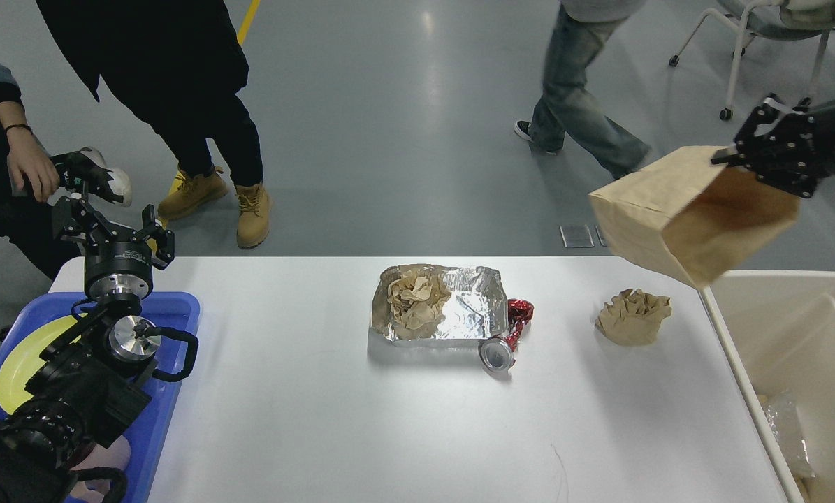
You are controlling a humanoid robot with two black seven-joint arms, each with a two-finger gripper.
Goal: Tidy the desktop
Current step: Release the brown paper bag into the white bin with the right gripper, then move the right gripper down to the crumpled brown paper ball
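Note:
The white desktop (305,419) carries a foil tray (473,307) with crumpled brown paper (414,297) in it, a crushed red can (504,342) at the tray's front right corner, and a crumpled brown paper ball (632,318) to the right. My right gripper (731,155) is shut on the top edge of a brown paper bag (683,216), held in the air above the table's right end and the beige bin. My left gripper (113,222) is open and empty above the far end of the blue tray.
A blue tray (172,307) with a yellow plate (19,356) sits at the table's left end. A beige bin (801,328) stands off the right edge. People stand behind the table, and one walks past at back right. A chair (759,35) stands far right.

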